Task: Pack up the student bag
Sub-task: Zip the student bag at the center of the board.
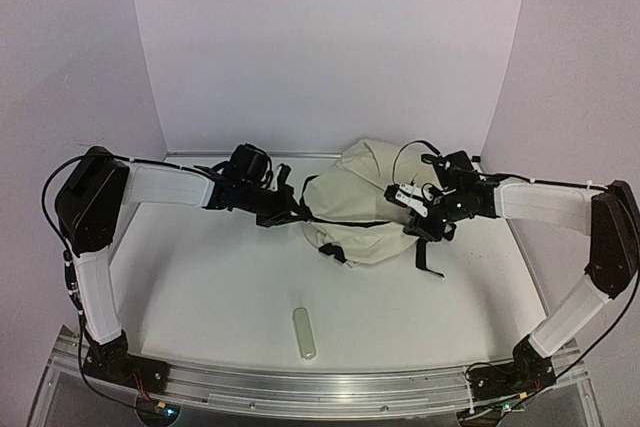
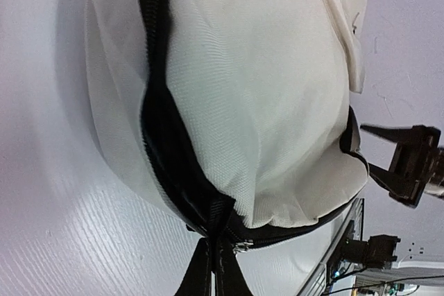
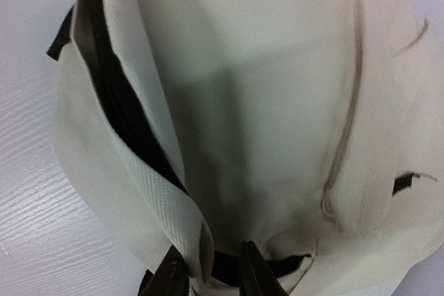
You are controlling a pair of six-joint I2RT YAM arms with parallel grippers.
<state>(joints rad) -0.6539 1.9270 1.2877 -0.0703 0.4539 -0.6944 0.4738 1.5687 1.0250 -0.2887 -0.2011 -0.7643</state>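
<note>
The student bag point(image 1: 362, 197), a cream fabric backpack with black zippers, lies on its side in the middle of the table. My left gripper point(image 1: 297, 212) is at the bag's left end. In the left wrist view it point(image 2: 215, 268) is shut on a black webbing tab point(image 2: 220, 216) beside the zipper pull point(image 2: 244, 244). My right gripper point(image 1: 398, 199) is at the bag's right side. Its fingers point(image 3: 253, 272) stand apart in the right wrist view, with a fold of the bag's cream edge point(image 3: 201, 240) between them. The dark zipper opening point(image 3: 118, 116) gapes on the left.
A small pale oblong item point(image 1: 305, 334) lies on the white table point(image 1: 200, 277) near the front edge. Black straps point(image 1: 428, 252) trail from the bag's right side. White walls enclose the back and sides.
</note>
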